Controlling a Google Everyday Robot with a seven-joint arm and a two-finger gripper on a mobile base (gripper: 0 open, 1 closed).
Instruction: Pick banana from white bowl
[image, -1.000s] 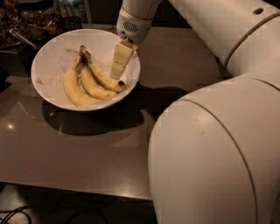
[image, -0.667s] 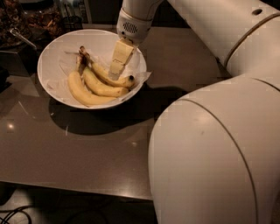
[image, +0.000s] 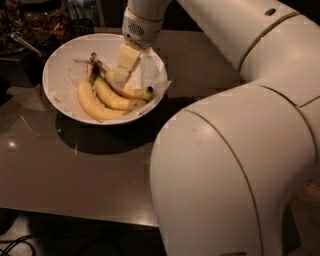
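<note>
The white bowl (image: 59, 67), lined with white paper, stands on the dark table at the upper left. Three bananas lie in it with their stems together at the back. The slim curved banana (image: 136, 93) with the blackish tip is the rightmost, its tip near the bowl's right rim. A shorter banana (image: 114, 98) lies in the middle and the thickest, paler one (image: 94, 103) on the left. My gripper (image: 121, 74) reaches down into the bowl from above and sits right at the upper, stem-side half of the slim banana, hiding that part.
My arm's big white body (image: 235, 150) fills the right and lower right of the view. Dark containers with a metal utensil (image: 22, 42) stand at the back left next to the bowl. The table's front edge (image: 75, 214) runs along the bottom left.
My gripper has moved slightly left in the bowl, to over the slim banana's upper half. The bowl has shifted slightly in the view.
</note>
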